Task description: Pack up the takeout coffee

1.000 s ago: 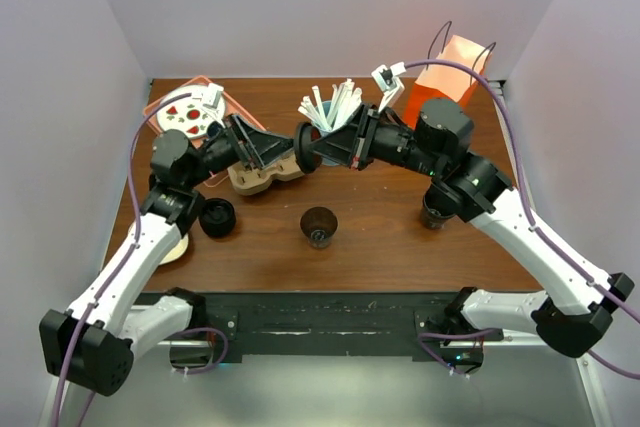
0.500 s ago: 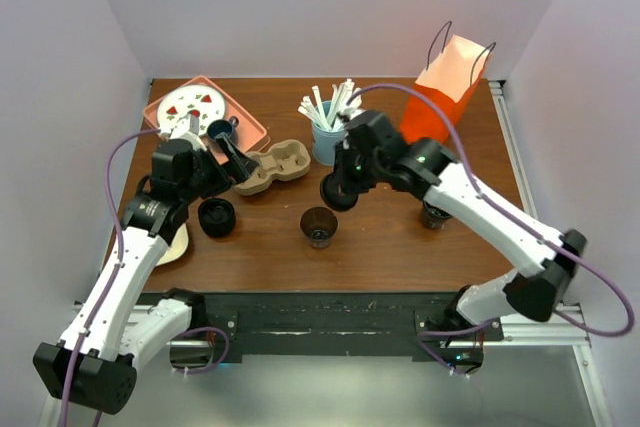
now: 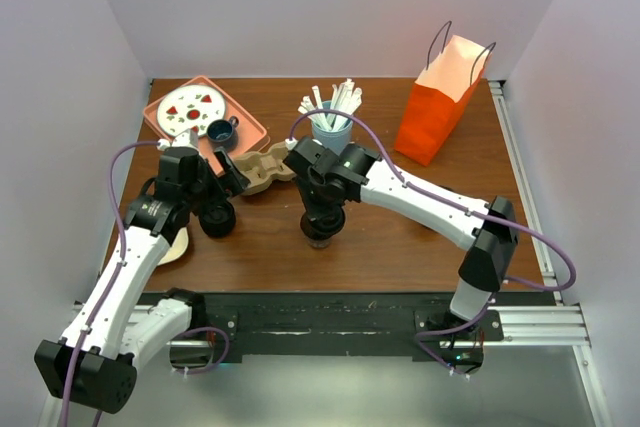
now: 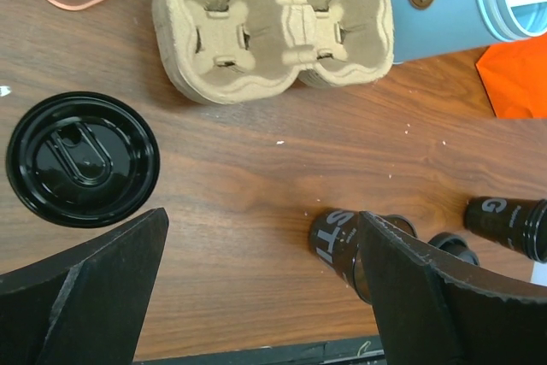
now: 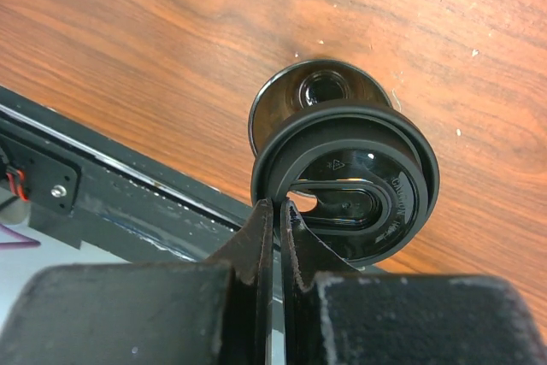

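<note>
A dark paper cup (image 3: 320, 234) stands open at the table's middle front, and the right wrist view looks down into this cup (image 5: 312, 91). My right gripper (image 3: 321, 209) is shut on the rim of a black lid (image 5: 350, 181), held tilted just above the cup. My left gripper (image 3: 218, 192) hangs open and empty over a second black lid (image 3: 216, 220) lying flat on the table. That lid (image 4: 83, 158) is at the left of the left wrist view. The cardboard cup carrier (image 3: 262, 169) lies behind it. The orange paper bag (image 3: 440, 102) stands at the back right.
A pink tray (image 3: 160, 107) with a plate and a small blue cup sits back left. A blue holder of white straws (image 3: 332, 127) stands behind the carrier. Another dark cup (image 4: 508, 224) stands to the right, under my right arm. A pale disc (image 3: 178, 245) lies by the left arm.
My right gripper has carried the lid straight down to just above the middle cup. My left gripper has drawn back to the left, over the loose lid.
</note>
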`<state>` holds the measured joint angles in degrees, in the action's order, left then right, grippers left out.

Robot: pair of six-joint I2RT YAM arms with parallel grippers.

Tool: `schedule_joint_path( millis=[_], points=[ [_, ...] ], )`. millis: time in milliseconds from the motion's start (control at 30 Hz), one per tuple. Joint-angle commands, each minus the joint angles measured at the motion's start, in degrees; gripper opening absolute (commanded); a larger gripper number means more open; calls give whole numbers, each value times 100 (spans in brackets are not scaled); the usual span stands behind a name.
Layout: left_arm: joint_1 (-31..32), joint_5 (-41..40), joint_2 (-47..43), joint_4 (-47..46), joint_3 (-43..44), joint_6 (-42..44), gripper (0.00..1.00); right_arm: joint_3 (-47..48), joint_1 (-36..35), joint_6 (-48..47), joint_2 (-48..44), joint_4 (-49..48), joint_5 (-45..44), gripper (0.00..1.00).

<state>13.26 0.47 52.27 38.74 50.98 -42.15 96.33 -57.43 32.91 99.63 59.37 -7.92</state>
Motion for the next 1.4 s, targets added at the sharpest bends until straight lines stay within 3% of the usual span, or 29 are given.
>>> schedule_joint_path(
  millis=[0,233,1367],
  points=[
    [-16,-267,-24,-25,79,164,97,237,-66,-13,3,171,-175,0],
    [-16,-232,11,-16,8,128,97,87,-137,23,240,-189,-25,0],
    [-16,-346,38,90,61,260,97,632,-286,207,943,162,-148,0]
  ],
)
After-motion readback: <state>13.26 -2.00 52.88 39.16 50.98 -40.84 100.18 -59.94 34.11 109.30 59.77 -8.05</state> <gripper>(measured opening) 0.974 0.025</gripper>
